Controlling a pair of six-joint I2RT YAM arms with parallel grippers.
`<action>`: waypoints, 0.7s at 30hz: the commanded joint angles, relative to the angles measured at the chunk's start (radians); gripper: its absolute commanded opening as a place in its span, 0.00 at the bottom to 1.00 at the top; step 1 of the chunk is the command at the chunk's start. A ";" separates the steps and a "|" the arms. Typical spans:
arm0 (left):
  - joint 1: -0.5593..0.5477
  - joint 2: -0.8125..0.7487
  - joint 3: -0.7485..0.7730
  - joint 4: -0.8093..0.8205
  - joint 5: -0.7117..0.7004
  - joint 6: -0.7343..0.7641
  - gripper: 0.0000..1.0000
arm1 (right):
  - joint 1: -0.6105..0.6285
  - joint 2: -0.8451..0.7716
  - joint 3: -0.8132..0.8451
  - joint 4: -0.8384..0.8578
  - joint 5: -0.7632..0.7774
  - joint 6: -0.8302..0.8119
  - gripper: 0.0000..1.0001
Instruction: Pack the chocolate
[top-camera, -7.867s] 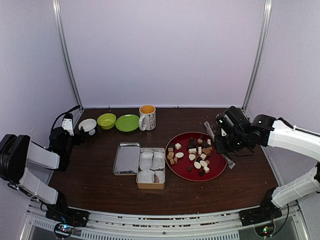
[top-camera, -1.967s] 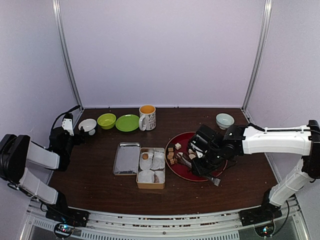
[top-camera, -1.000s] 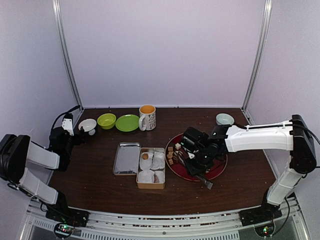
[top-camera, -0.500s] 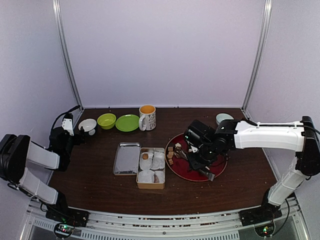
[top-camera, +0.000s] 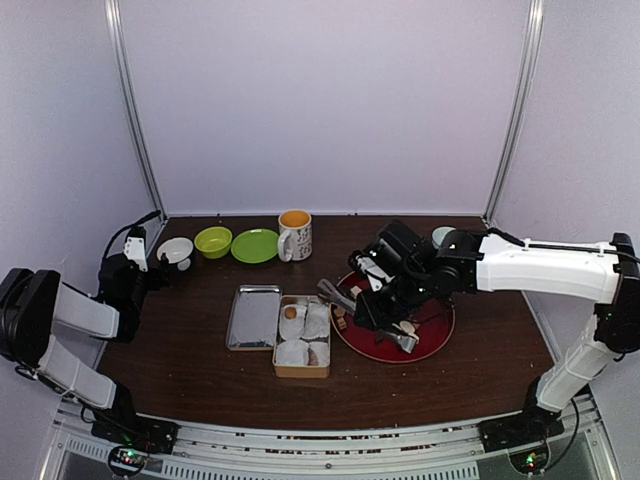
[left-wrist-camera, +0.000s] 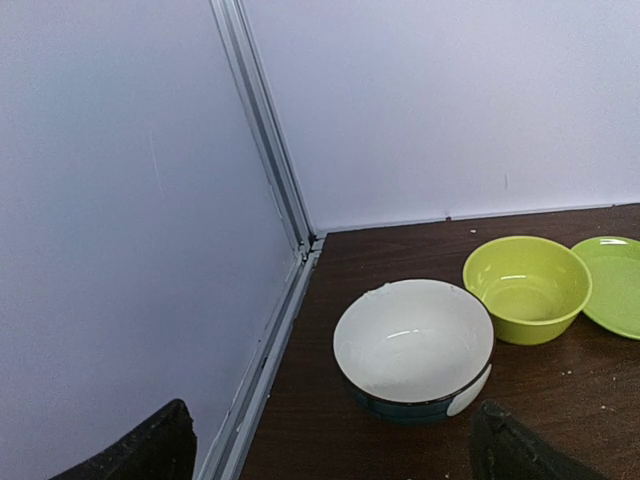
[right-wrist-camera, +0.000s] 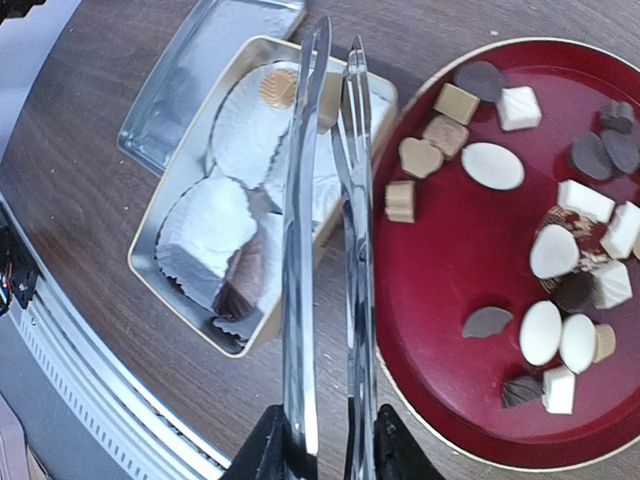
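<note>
Dark table (top-camera: 200, 375) with white bowl (top-camera: 176, 251), lime bowl (top-camera: 213, 241), green plate (top-camera: 255, 246), mug (top-camera: 295, 235), lid (top-camera: 253, 317), tin (top-camera: 301, 372), red plate (top-camera: 370, 345).

A dark brown wooden desk (top-camera: 190, 385) sits enclosed by pale lavender walls (top-camera: 320, 100). Behind the desk, slim aluminium posts (top-camera: 134, 110) rise at both back corners. The light is soft and even.

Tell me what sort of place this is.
Probably a robot lab test cell: plain white panels in metal framing enclose a wooden table, and the left arm and right arm are mounted at its near edge.
</note>
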 joint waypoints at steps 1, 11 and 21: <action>0.006 0.007 -0.003 0.060 0.006 -0.011 0.98 | 0.017 0.055 0.062 0.017 -0.019 -0.020 0.27; 0.005 0.007 -0.004 0.060 0.006 -0.010 0.98 | 0.019 0.116 0.101 -0.012 0.037 -0.019 0.28; 0.006 0.007 -0.003 0.059 0.006 -0.010 0.98 | 0.020 0.122 0.104 -0.013 0.078 -0.015 0.30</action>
